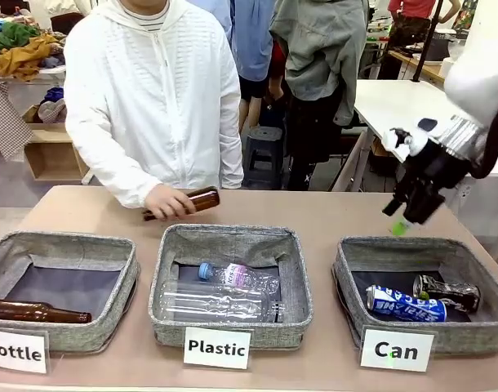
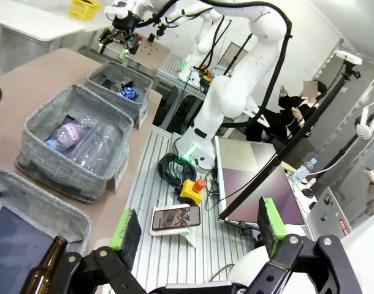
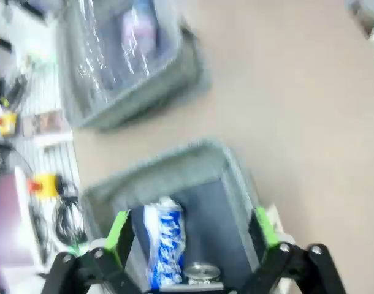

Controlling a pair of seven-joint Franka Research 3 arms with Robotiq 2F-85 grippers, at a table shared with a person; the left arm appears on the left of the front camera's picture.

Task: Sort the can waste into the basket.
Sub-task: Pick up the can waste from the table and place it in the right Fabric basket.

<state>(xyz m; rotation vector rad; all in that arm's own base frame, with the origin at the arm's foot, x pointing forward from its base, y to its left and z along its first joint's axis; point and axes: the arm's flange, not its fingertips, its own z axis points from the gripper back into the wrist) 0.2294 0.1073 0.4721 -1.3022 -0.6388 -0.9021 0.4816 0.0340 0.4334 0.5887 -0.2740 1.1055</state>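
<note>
Two dented cans lie on their sides in the grey basket (image 1: 347, 269) behind the white "Can" sign (image 1: 396, 349), at the robot's right end of the table (image 1: 331, 212). The blue can (image 1: 406, 304) lies with its long axis running left to right, tilted slightly, near the basket's front wall. The black can (image 1: 446, 291) lies just behind it toward the right wall, also crosswise. The dark floor at the back of the basket is bare.

The right gripper (image 1: 402, 222) hangs above the basket's back rim, fingers spread wide with nothing between them. In its wrist view the blue can (image 3: 164, 245) sits between the green pads (image 3: 118, 229), far below them. The left gripper (image 2: 196, 231) is off the table's near edge, spread wide and empty.

The middle basket (image 1: 175, 253), signed "Plastic", holds clear bottles (image 1: 220, 300). The left one (image 1: 118, 286) holds a brown bottle (image 1: 37, 311). A person's hand (image 1: 169, 201) holds another brown bottle (image 1: 198, 199) on the table beyond the middle basket.
</note>
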